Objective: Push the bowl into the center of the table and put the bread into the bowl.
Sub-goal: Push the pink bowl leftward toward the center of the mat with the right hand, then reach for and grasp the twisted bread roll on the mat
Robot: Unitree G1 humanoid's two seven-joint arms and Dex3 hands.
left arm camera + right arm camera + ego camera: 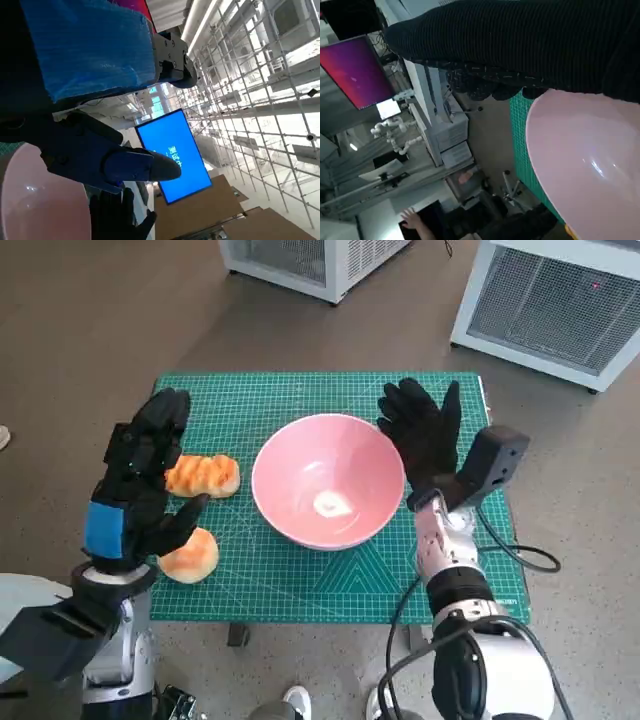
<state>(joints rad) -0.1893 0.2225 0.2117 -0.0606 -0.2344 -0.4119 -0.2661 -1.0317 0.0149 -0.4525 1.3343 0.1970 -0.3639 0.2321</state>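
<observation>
A pink bowl (328,480) stands upright near the middle of the green cutting mat (300,405), empty inside. My right hand (425,430) hovers beside the bowl's right rim with fingers spread, holding nothing. Two golden bread pieces lie left of the bowl: an elongated one (203,476) and a round one (190,554) nearer the front edge. My left hand (145,480) hovers over them with fingers apart, partly hiding both. The bowl's rim shows in the left wrist view (45,200) and the right wrist view (585,160).
White metal cabinets (545,295) stand on the floor beyond the mat's far edge. A black cable (520,555) trails off the table's right side. A person's hand (412,217) shows far off in the right wrist view.
</observation>
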